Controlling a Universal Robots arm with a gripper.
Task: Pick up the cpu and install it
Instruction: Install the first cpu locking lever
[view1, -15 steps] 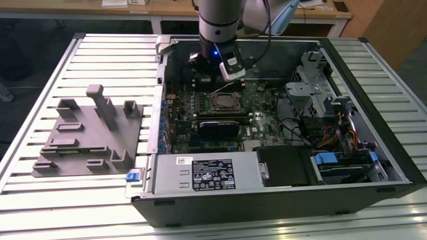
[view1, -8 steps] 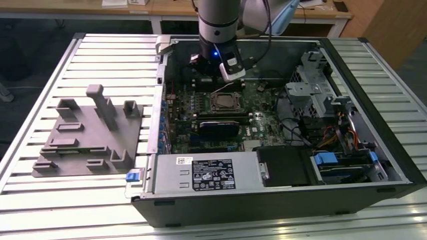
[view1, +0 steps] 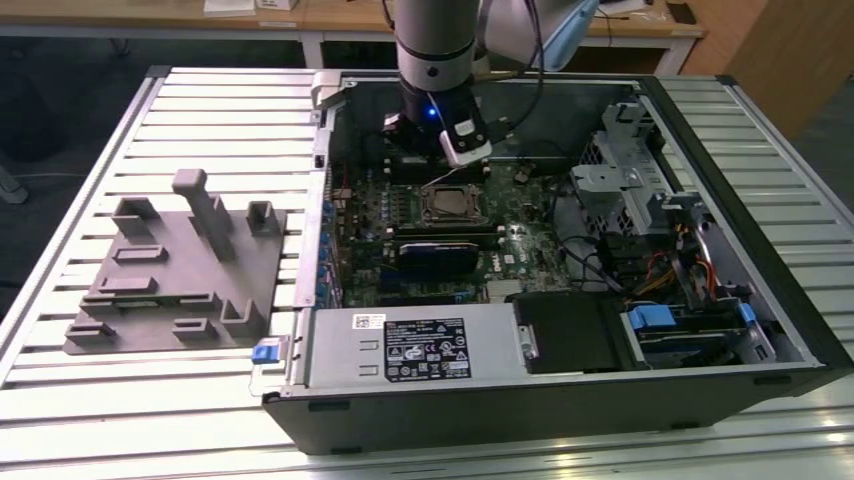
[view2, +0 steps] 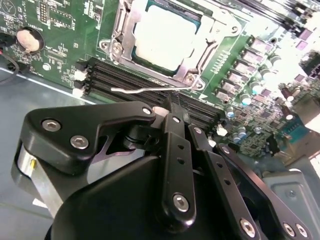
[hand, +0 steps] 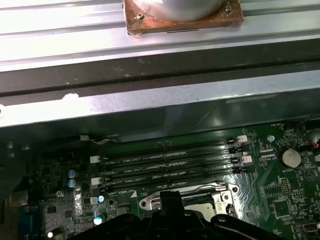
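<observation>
The cpu, a flat square chip with a shiny silver top, lies inside the metal frame of the socket on the green motherboard. A thin wire lever sticks out beside the socket frame. My gripper hangs over the board just behind the socket in the exterior view, holding nothing that I can see. Its black linkages are close to the camera in both wrist views, and nearly the whole top of the cpu shows beyond them in the second.
The open computer case lies on a slatted metal table. A grey plastic fixture stands at the exterior view's left. Memory slots, a power supply and a drive cage surround the socket.
</observation>
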